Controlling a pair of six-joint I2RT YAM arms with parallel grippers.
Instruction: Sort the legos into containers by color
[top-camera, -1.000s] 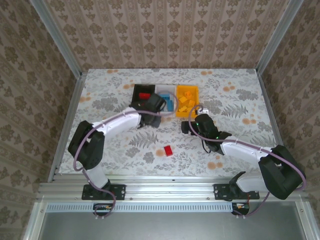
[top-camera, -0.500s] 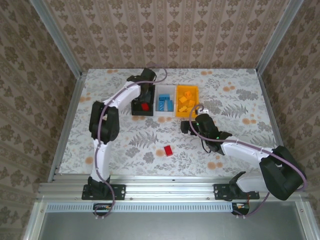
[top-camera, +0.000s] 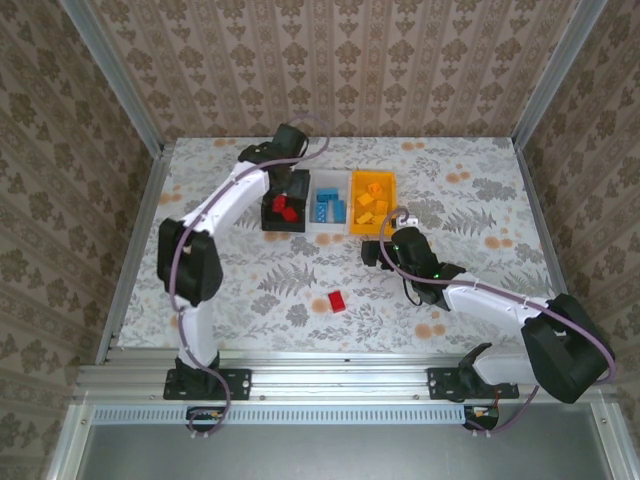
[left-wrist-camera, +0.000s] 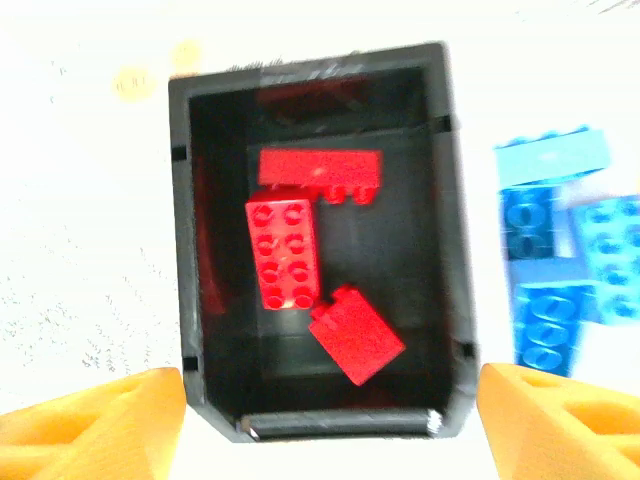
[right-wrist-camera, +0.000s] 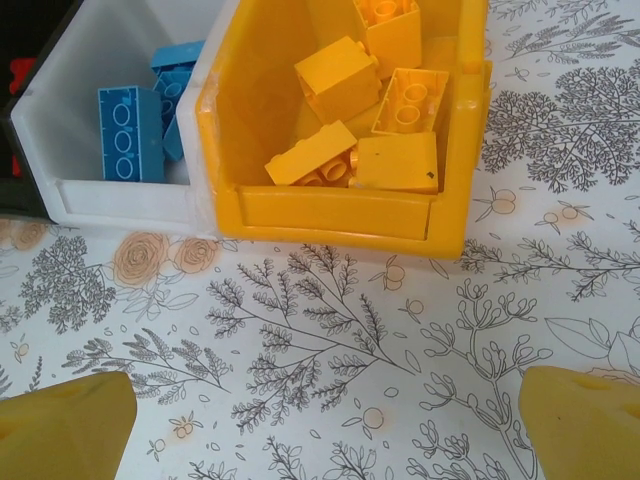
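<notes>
Fingers are held apart, empty: left gripper (left-wrist-camera: 322, 425) above the black bin (left-wrist-camera: 400, 230), right gripper (right-wrist-camera: 320, 420) at 6 o'clock of the yellow bin (right-wrist-camera: 340, 212). A clash could be caused were the loose red brick (top-camera: 337, 300), at 7 o'clock of the right gripper, reached for by both arms. Binned are three red bricks (left-wrist-camera: 284, 252), five yellow bricks (right-wrist-camera: 337, 76), and at least three blue bricks (right-wrist-camera: 122, 135) in the white bin (right-wrist-camera: 120, 195).

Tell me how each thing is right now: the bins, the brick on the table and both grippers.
Black bin: holds three red bricks.
White bin: holds blue bricks.
Yellow bin: holds yellow bricks.
Loose red brick: lying on the table, not sorted yet.
Left gripper: open, empty, above the black bin.
Right gripper: open, empty, over the table near the yellow bin.
</notes>
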